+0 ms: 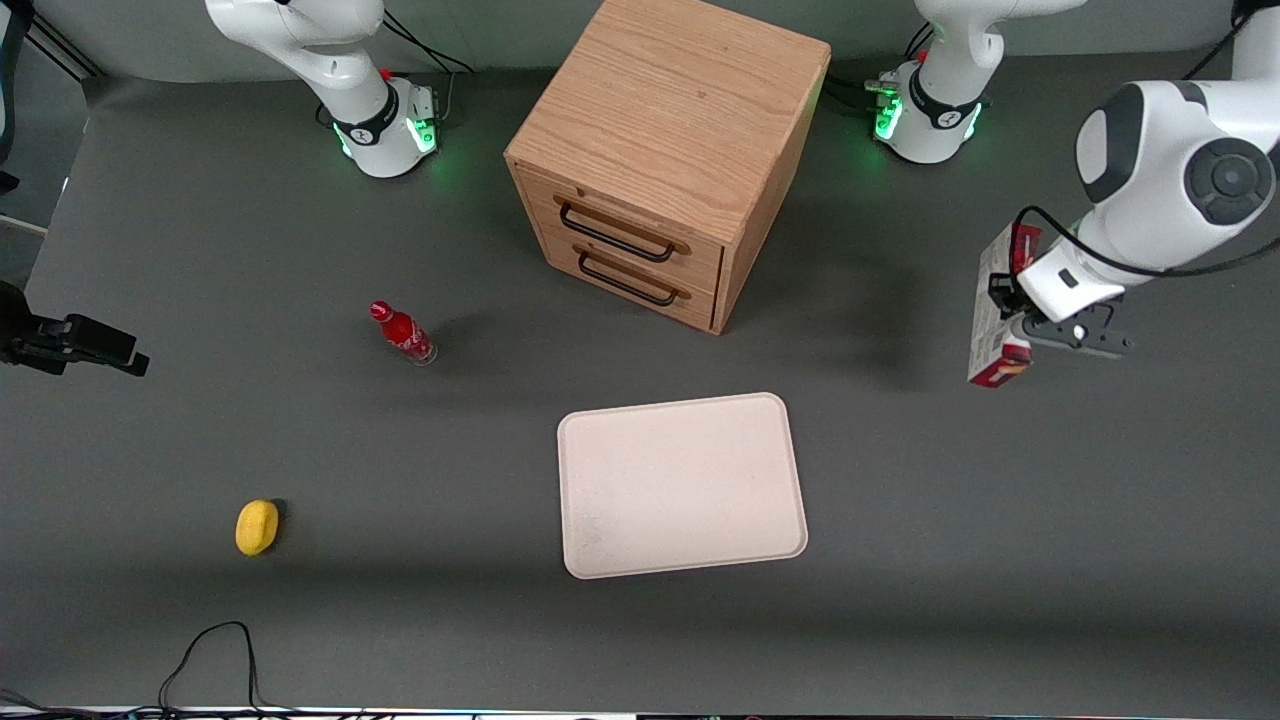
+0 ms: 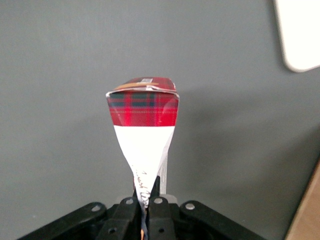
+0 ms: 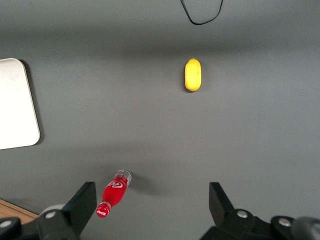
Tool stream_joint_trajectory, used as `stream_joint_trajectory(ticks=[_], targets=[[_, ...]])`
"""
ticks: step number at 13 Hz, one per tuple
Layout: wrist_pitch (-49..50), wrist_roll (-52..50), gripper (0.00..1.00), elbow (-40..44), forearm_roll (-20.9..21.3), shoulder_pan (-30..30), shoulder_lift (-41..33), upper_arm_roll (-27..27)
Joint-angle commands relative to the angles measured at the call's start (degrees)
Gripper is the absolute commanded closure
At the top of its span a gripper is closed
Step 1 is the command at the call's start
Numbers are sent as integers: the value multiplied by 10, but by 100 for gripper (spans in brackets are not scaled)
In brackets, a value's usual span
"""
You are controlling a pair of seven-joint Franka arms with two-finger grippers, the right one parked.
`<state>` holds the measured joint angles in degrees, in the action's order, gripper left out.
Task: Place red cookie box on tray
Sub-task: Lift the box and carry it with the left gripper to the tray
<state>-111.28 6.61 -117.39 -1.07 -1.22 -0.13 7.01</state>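
Red cookie box: red tartan cardboard with a white side panel, the red cookie box hangs on edge in my grip, lifted off the table; it is toward my working end of the table, well apart from the tray and touching nothing but my fingers.

Gripper: my gripper is closed on the box; in my wrist view the fingers pinch the white end of the box, which narrows to a wedge between them; the tartan end points away from me.

Tray: cream-white, flat, low-rimmed, the tray lies bare near the table's middle, nearer the front camera than the wooden drawer cabinet; only one rounded corner of it shows in my wrist view.

Progress: as I judge it, the pickup is done and the box is airborne; the carry sideways to the tray, the lowering and the release are all left.

Around: a small red soda bottle and a yellow lemon-like thing sit toward the parked arm's end, well clear of my path.

Hidden: my arm covers part of the box in the front view; the print on the white panel is too small to read; how deep the box sits between my fingers I cannot tell.
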Motion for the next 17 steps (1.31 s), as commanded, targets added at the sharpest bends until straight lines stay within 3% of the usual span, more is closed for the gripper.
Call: stream_joint_trajectory(ticks=[1,4,9,17], targets=[[117,-65,100,230,-2,41,126,-4],[176,-152,100,414,-2,81,236,-2],[175,-327,100,620,-3,167,417,-1],[64,-380,100,604,24,218,524,-1]])
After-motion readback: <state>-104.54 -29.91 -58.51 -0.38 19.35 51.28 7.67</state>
